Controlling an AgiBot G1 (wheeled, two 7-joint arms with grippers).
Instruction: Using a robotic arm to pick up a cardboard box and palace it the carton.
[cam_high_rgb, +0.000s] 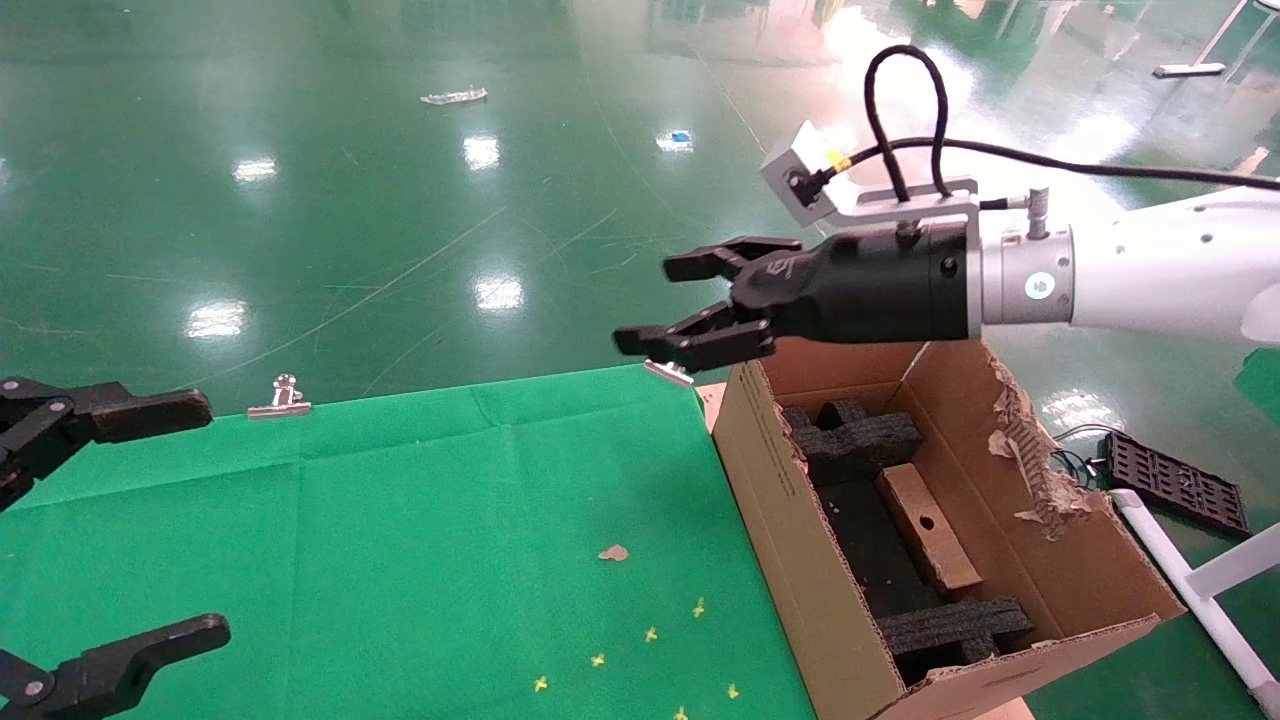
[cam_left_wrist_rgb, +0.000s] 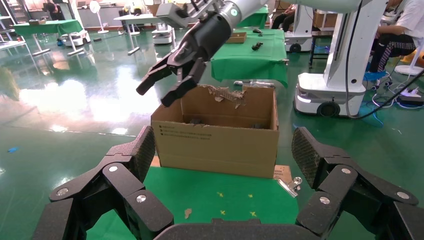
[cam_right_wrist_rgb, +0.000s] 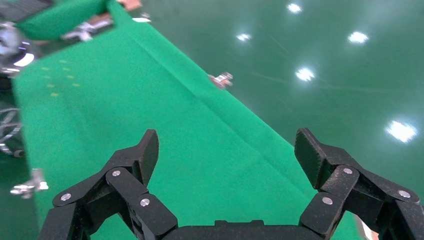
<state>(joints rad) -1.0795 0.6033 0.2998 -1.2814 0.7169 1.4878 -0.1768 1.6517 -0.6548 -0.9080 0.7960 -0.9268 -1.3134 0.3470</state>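
The small brown cardboard box (cam_high_rgb: 928, 527) with a round hole lies inside the carton (cam_high_rgb: 775, 520), between two black foam blocks (cam_high_rgb: 850, 437). The robotic arm (cam_high_rgb: 1130, 275) reaches in from the right, above the carton's far left corner. Its right gripper (cam_high_rgb: 655, 305) hangs open and empty over the table's back edge; in the right wrist view its fingers (cam_right_wrist_rgb: 146, 150) frame bare green cloth. My left gripper (cam_high_rgb: 205, 520) stays parked at the table's left edge, open and empty. In the left wrist view the carton (cam_left_wrist_rgb: 220, 137) stands ahead with the right gripper (cam_left_wrist_rgb: 155, 92) above it.
A green cloth (cam_high_rgb: 400, 540) covers the table, held by metal clips (cam_high_rgb: 280, 397). A scrap of cardboard (cam_high_rgb: 613, 552) and yellow marks (cam_high_rgb: 650, 634) lie on it. The carton's right flap (cam_high_rgb: 1030, 450) is torn. A black grid tray (cam_high_rgb: 1175, 480) lies on the floor to the right.
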